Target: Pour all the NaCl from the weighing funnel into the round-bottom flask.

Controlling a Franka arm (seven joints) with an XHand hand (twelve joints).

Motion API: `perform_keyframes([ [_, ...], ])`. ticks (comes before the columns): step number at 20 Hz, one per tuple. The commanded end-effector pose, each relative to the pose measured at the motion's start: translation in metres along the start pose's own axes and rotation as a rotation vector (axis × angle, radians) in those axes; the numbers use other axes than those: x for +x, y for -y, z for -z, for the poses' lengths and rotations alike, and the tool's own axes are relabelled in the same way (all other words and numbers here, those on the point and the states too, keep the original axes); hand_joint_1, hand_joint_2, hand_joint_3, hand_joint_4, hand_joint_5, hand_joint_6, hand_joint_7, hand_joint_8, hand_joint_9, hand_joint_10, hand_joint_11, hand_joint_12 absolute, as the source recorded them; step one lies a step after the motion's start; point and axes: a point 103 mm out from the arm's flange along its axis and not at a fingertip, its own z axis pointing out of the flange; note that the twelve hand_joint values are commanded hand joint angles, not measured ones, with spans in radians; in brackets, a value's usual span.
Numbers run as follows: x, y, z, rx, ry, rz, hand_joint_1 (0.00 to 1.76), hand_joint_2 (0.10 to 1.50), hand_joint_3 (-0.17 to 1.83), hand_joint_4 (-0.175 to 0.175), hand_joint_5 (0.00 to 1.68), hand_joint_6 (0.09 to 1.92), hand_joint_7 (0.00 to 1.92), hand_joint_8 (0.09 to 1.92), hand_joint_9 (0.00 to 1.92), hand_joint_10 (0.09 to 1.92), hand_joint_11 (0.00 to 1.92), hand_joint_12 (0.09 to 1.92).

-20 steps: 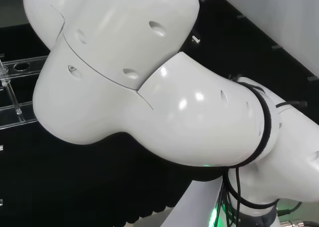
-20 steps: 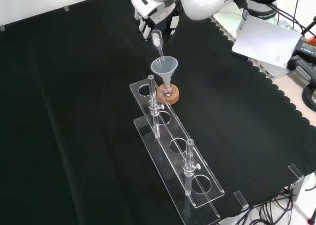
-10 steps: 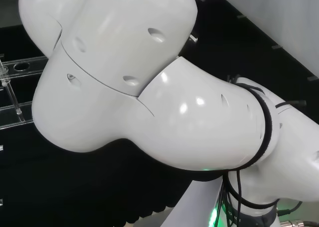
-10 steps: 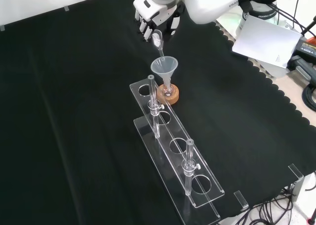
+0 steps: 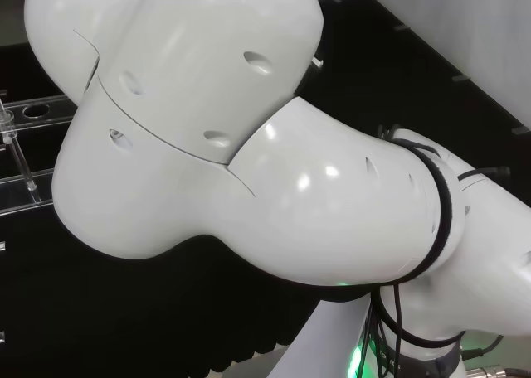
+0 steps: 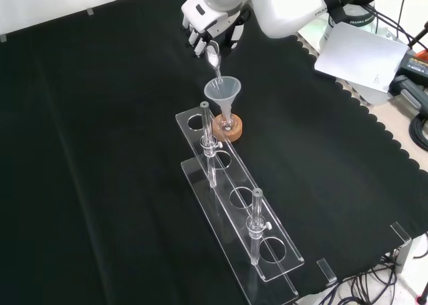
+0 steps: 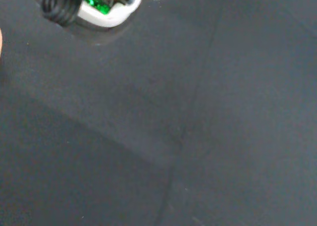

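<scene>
In the front view my hand (image 6: 212, 25) comes in from the top, its fingers curled round a small clear weighing funnel (image 6: 214, 56). The weighing funnel is tipped steeply, its thin spout pointing down into the mouth of a clear cone funnel (image 6: 223, 91). That cone funnel sits in the neck of a small round-bottom flask (image 6: 228, 124) on a cork ring (image 6: 231, 130). Whether any powder is falling cannot be made out.
A clear plastic rack (image 6: 235, 199) with round holes and two upright glass tubes (image 6: 208, 144) stands just in front of the flask in the front view. The arm's white links (image 5: 207, 138) fill the head view. Papers and cables (image 6: 361, 51) lie off the cloth at the right.
The hand has turned further, tipping the weighing funnel more steeply over the cone funnel. The arm's links have shifted slightly left in the head view.
</scene>
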Motion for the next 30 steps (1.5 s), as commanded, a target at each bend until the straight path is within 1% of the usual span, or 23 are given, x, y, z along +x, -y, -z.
perform_keyframes([
  [1,-0.001,0.000,0.002,0.005,0.019,-0.008,1.11,0.72,0.54,0.175,1.27,0.63,1.09,0.50,1.44,0.09,1.21,0.77],
  [9,-0.002,-0.001,0.005,0.015,0.045,-0.018,1.11,0.72,0.54,0.175,1.27,0.63,1.08,0.50,1.44,0.09,1.21,0.77],
  [17,-0.003,0.000,0.009,0.015,0.077,-0.018,1.11,0.72,0.54,0.175,1.27,0.63,1.08,0.50,1.44,0.09,1.21,0.77],
  [25,0.003,0.001,0.014,0.017,0.136,-0.019,1.12,0.72,0.54,0.175,1.27,0.63,1.08,0.50,1.44,0.09,1.20,0.77],
  [30,0.008,0.002,0.016,0.012,0.156,-0.013,1.12,0.72,0.54,0.175,1.27,0.62,1.08,0.50,1.43,0.09,1.20,0.77],
])
